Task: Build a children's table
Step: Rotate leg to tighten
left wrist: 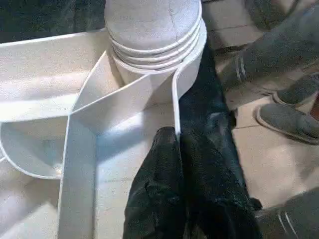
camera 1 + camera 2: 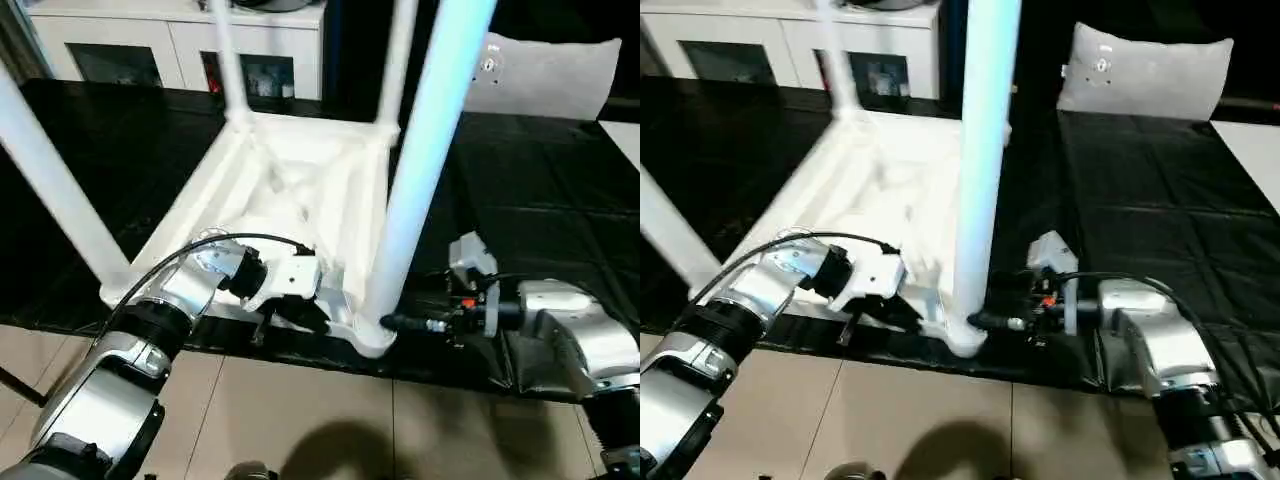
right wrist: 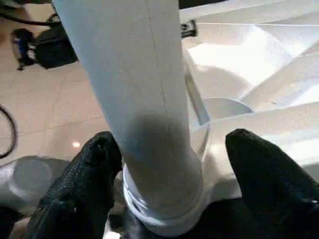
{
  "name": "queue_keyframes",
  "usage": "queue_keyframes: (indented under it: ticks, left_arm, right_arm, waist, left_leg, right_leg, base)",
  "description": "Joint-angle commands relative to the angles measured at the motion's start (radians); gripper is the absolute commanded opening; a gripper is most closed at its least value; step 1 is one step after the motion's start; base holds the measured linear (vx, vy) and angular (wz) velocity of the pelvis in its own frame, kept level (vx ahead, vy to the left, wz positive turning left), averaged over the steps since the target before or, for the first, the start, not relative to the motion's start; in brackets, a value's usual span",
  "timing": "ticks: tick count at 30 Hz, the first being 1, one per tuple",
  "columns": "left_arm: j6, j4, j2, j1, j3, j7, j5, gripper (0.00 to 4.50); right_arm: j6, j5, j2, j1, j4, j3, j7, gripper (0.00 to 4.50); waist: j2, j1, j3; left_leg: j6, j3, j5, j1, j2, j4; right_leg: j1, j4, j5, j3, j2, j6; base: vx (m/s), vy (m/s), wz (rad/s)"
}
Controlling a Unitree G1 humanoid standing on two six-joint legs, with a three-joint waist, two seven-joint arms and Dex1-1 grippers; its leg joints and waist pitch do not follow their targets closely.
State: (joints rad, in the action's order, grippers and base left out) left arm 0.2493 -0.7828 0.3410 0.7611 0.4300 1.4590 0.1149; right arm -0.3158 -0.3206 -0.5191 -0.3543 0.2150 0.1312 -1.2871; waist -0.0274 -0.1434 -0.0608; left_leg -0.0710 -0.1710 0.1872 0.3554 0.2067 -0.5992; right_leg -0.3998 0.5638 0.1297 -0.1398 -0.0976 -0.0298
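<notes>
The white tabletop (image 2: 300, 180) lies upside down on a black mat, ribbed underside up, with several white legs standing in its corner sockets. The near right leg (image 2: 425, 150) rises from the front corner socket. My left gripper (image 2: 300, 315) is at the tabletop's front edge, left of that socket. In the left wrist view its fingers (image 1: 164, 164) are shut on the thin rim wall just below the leg's ringed base (image 1: 154, 25). My right gripper (image 2: 395, 322) reaches in from the right at that leg's foot. Its fingers (image 3: 99, 164) stand open on either side of the leg (image 3: 144, 99).
The black mat (image 2: 540, 190) ends just in front of the tabletop, with tiled floor (image 2: 330, 410) below it. A white cabinet with glass doors (image 2: 170, 45) stands at the back and a grey pillow (image 2: 550, 75) at the back right. A person's grey shoes (image 1: 289, 119) stand on the tiles nearby.
</notes>
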Motion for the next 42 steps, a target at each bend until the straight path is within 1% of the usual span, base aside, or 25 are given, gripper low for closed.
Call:
queue_keyframes:
  ticks: [1,3,7,9,14,22,23,24,26,27,28,29,30,31,32,33,34,35,36,37,38,39,40,41,42]
  left_arm:
    - [0.02,0.031,-0.017,-0.009,0.056,0.057,0.021,0.0]
    - [0.02,0.032,-0.017,-0.009,0.056,0.059,0.021,0.0]
    - [0.026,0.033,-0.01,-0.01,0.058,0.068,0.021,0.0]
    - [0.026,0.032,-0.006,-0.011,0.058,0.069,0.021,0.0]
    - [0.022,0.031,-0.003,-0.012,0.054,0.067,0.021,0.0]
    - [-0.001,0.016,-0.003,-0.013,0.042,0.037,0.026,0.0]
    - [-0.081,0.003,-0.031,-0.003,0.009,-0.052,0.022,0.0]
    - [-0.102,0.0,-0.04,0.0,-0.001,-0.077,0.02,0.0]
    - [-0.163,-0.004,-0.069,0.009,-0.029,-0.161,0.015,0.0]
    - [-0.201,-0.001,-0.083,0.011,-0.041,-0.197,0.013,0.0]
    - [-0.226,-0.002,-0.098,0.016,-0.053,-0.243,0.014,0.0]
    - [-0.289,-0.008,-0.137,0.029,-0.082,-0.333,0.006,0.0]
    - [-0.299,-0.009,-0.144,0.031,-0.086,-0.345,0.004,0.0]
    - [-0.308,-0.009,-0.15,0.033,-0.09,-0.356,0.002,0.0]
    - [-0.315,-0.01,-0.156,0.035,-0.094,-0.369,0.001,0.0]
    - [-0.341,-0.017,-0.179,0.046,-0.108,-0.428,0.006,0.0]
    - [-0.36,-0.023,-0.198,0.055,-0.121,-0.48,0.009,0.0]
    - [-0.36,-0.023,-0.198,0.055,-0.121,-0.48,0.009,0.0]
    - [-0.372,-0.031,-0.213,0.064,-0.133,-0.527,0.013,0.0]
    - [-0.386,-0.039,-0.238,0.077,-0.15,-0.598,0.019,0.0]
    - [-0.394,-0.044,-0.252,0.083,-0.16,-0.64,0.023,0.0]
    - [-0.402,-0.047,-0.265,0.088,-0.17,-0.669,0.021,0.0]
    - [-0.41,-0.047,-0.28,0.093,-0.179,-0.696,0.021,0.0]
    - [-0.411,-0.047,-0.282,0.093,-0.18,-0.702,0.022,0.0]
    - [-0.413,-0.048,-0.286,0.095,-0.181,-0.71,0.023,0.0]
  right_arm:
    - [-0.017,-0.017,0.001,-0.019,0.001,0.01,-0.02,3.29]
    - [-0.018,-0.017,0.001,-0.02,0.001,0.011,-0.021,2.97]
    - [-0.013,-0.013,0.009,-0.028,0.017,0.02,-0.019,2.83]
    - [-0.017,-0.015,0.019,-0.034,0.022,0.019,-0.019,2.56]
    - [-0.041,-0.037,0.031,-0.031,0.01,0.017,-0.027,2.08]
    - [-0.088,-0.073,0.049,-0.004,-0.035,0.005,-0.011,1.98]
    - [-0.092,-0.041,0.082,0.01,-0.055,-0.002,0.095,1.98]
    - [-0.092,-0.028,0.091,0.012,-0.057,-0.002,0.127,1.98]
    - [-0.11,0.04,0.128,0.001,-0.038,-0.004,0.272,1.98]
    - [-0.117,0.063,0.16,-0.009,-0.025,-0.019,0.355,1.97]
    - [-0.13,0.073,0.19,-0.018,-0.016,-0.035,0.424,1.96]
    - [-0.14,0.113,0.246,-0.035,0.004,-0.056,0.561,1.95]
    - [-0.141,0.121,0.254,-0.038,0.008,-0.059,0.583,1.94]
    - [-0.142,0.129,0.262,-0.041,0.012,-0.061,0.606,1.93]
    - [-0.145,0.137,0.271,-0.045,0.016,-0.066,0.632,1.93]
    - [-0.15,0.155,0.304,-0.06,0.03,-0.087,0.723,1.93]
    - [-0.147,0.164,0.33,-0.071,0.041,-0.101,0.787,1.93]
    - [-0.147,0.164,0.33,-0.071,0.041,-0.101,0.787,1.92]
    - [-0.15,0.173,0.353,-0.08,0.049,-0.114,0.843,1.92]
    - [-0.144,0.178,0.387,-0.093,0.06,-0.128,0.899,1.92]
    - [-0.14,0.18,0.407,-0.1,0.065,-0.135,0.927,1.92]
    - [-0.132,0.189,0.418,-0.104,0.067,-0.133,0.942,1.92]
    - [-0.106,0.201,0.433,-0.109,0.072,-0.133,0.96,2.26]
    - [-0.1,0.204,0.437,-0.11,0.072,-0.133,0.966,2.47]
    - [-0.091,0.209,0.442,-0.111,0.074,-0.134,0.977,2.61]
  waist:
    - [0.016,0.008,0.078]
    - [0.016,0.008,0.079]
    - [0.015,0.008,0.081]
    - [0.015,0.007,0.082]
    - [0.016,0.01,0.079]
    - [0.013,0.009,0.08]
    - [0.012,0.009,0.079]
    - [0.013,0.011,0.076]
    - [0.012,0.018,0.072]
    - [0.013,0.03,0.067]
    - [0.013,0.03,0.067]
    - [0.014,0.051,0.064]
    - [0.01,0.06,0.063]
    - [0.012,0.081,0.062]
    - [-0.005,0.1,0.064]
    - [-0.008,0.111,0.064]
    - [-0.025,0.124,0.063]
    - [-0.028,0.127,0.061]
    - [-0.02,0.127,0.053]
    - [0.012,0.131,0.047]
    - [0.034,0.138,0.039]
    - [0.044,0.151,0.038]
    - [0.011,0.156,0.055]
    - [-0.02,0.155,0.062]
    - [-0.041,0.137,0.065]
  left_leg:
    - [0.055,0.001,0.22,-0.01,0.031,0.072]
    - [0.054,0.002,0.21,-0.01,0.031,0.073]
    - [0.057,0.002,0.196,-0.008,0.031,0.072]
    - [0.057,0.002,0.191,-0.007,0.031,0.071]
    - [0.055,0.002,0.205,-0.007,0.029,0.072]
    - [0.049,0.002,0.202,-0.008,0.029,0.073]
    - [0.048,0.002,0.205,-0.009,0.029,0.073]
    - [0.039,0.002,0.214,-0.013,0.028,0.073]
    - [0.024,0.002,0.238,-0.012,0.021,0.073]
    - [0.007,0.005,0.269,-0.018,0.012,0.07]
    - [0.007,0.005,0.269,-0.018,0.012,0.07]
    - [-0.001,0.005,0.295,-0.021,0.002,0.061]
    - [-0.005,0.008,0.31,-0.023,0.002,0.058]
    - [-0.001,0.014,0.34,-0.013,0.002,0.055]
    - [0.01,0.025,0.389,-0.014,0.018,0.063]
    - [0.015,0.032,0.415,-0.006,0.029,0.072]
    - [0.019,0.055,0.522,-0.002,0.07,0.104]
    - [0.013,0.066,0.582,0.006,0.094,0.127]
    - [-0.006,0.07,0.682,-0.004,0.106,0.155]
    - [-0.028,0.033,0.664,-0.051,0.031,0.101]
    - [-0.02,0.009,0.557,-0.087,-0.026,0.034]
    - [0.017,-0.012,0.384,-0.091,-0.067,-0.051]
    - [0.042,0.002,0.346,-0.035,-0.031,-0.01]
    - [0.042,0.022,0.367,-0.03,0.007,0.013]
    - [0.05,0.102,0.487,0.052,0.136,0.123]
  right_leg:
    - [0.055,-0.07,0.438,0.055,-0.068,-0.121]
    - [0.054,-0.069,0.434,0.055,-0.066,-0.115]
    - [0.054,-0.066,0.41,0.057,-0.064,-0.12]
    - [0.055,-0.064,0.402,0.057,-0.064,-0.123]
    - [0.054,-0.069,0.434,0.055,-0.064,-0.113]
    - [0.053,-0.071,0.444,0.056,-0.063,-0.101]
    - [0.053,-0.071,0.447,0.056,-0.062,-0.101]
    - [0.048,-0.074,0.462,0.055,-0.062,-0.099]
    - [0.05,-0.083,0.526,0.05,-0.061,-0.076]
    - [0.044,-0.098,0.611,0.037,-0.059,-0.039]
    - [0.044,-0.098,0.611,0.037,-0.059,-0.039]
    - [0.04,-0.117,0.677,0.02,-0.055,0.001]
    - [0.04,-0.122,0.691,0.01,-0.055,0.011]
    - [0.051,-0.136,0.705,-0.015,-0.049,0.052]
    - [0.064,-0.143,0.672,-0.03,-0.053,0.064]
    - [0.076,-0.139,0.639,-0.033,-0.051,0.067]
    - [0.095,-0.095,0.524,-0.022,-0.051,0.036]
    - [0.106,-0.05,0.44,0.0,-0.051,0.012]
    - [0.096,0.0,0.32,0.039,-0.05,-0.031]
    - [0.04,-0.094,0.556,0.029,-0.049,-0.023]
    - [-0.01,-0.163,0.767,-0.012,-0.049,0.024]
    - [-0.022,-0.217,0.985,-0.07,-0.065,0.12]
    - [0.054,-0.209,0.887,-0.108,-0.066,0.18]
    - [0.086,-0.19,0.78,-0.113,-0.069,0.168]
    - [0.152,0.059,0.417,0.003,-0.074,0.09]
  base:
    - [0.0,0.0,0.0]
    - [0.0,0.0,0.0]
    - [0.0,0.0,0.0]
    - [0.0,0.0,0.0]
    - [0.0,0.0,0.0]
    - [0.0,0.0,0.0]
    - [0.0,0.0,0.0]
    - [0.0,0.0,0.0]
    - [0.0,0.0,0.0]
    - [0.0,0.0,0.0]
    - [0.0,0.0,0.0]
    - [0.0,0.0,0.0]
    - [-0.057,0.016,-0.09]
    - [-0.057,0.016,-0.09]
    - [0.0,0.0,0.0]
    - [0.0,0.0,0.0]
    - [0.0,0.0,0.0]
    - [0.0,0.0,0.0]
    - [0.0,0.0,0.0]
    - [0.0,0.0,0.0]
    - [0.0,0.0,0.0]
    - [0.0,0.0,0.0]
    - [0.0,0.0,0.0]
    - [0.079,0.034,-0.27]
    - [0.07,0.031,-0.14]
